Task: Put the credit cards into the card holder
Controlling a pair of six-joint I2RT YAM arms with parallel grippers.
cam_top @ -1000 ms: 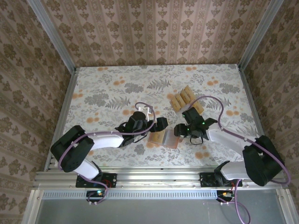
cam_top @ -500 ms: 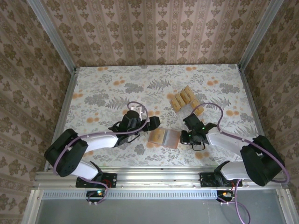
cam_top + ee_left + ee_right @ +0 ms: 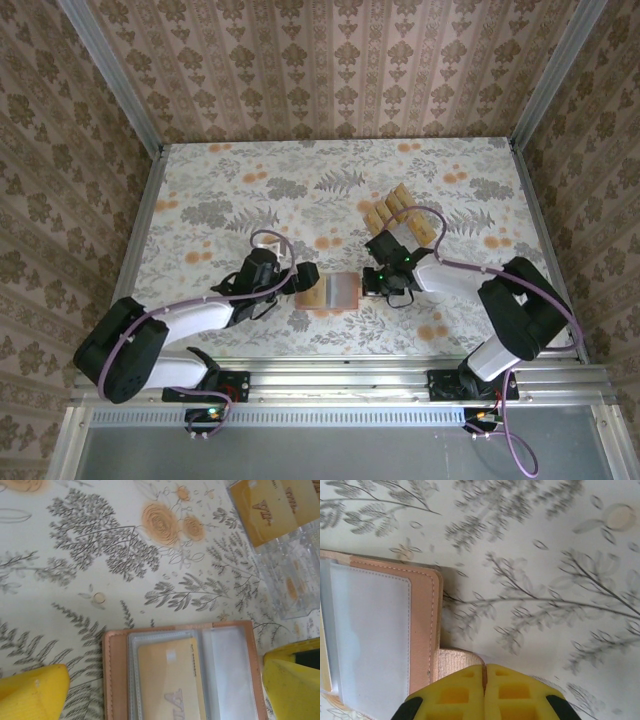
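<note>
Left claw [image 3: 303,281]: released, fingers spread wide, just left of the wallet [image 3: 337,292] at lower centre of the overhead frame. In its wrist view the wallet lies open and flat between the yellow fingers. One card [image 3: 170,680] sits under a clear pocket, and the neighbouring pocket [image 3: 227,675] is empty.

Right claw [image 3: 368,284]: clenched at the wallet's right edge. In its wrist view the tips meet over a small ribbed tab [image 3: 457,656] that sticks out from the wallet. The tab is very likely nipped.

Loose cards [image 3: 400,212]: a fanned row up and right of centre, apart from the wallet.

Handling, as a judgement: expect the cards to be light, stiff and slick, and hard to lift flat, so take one by a short edge. The wallet looks soft and likely to slide, so pin an outer edge while you feed a card in.
</note>
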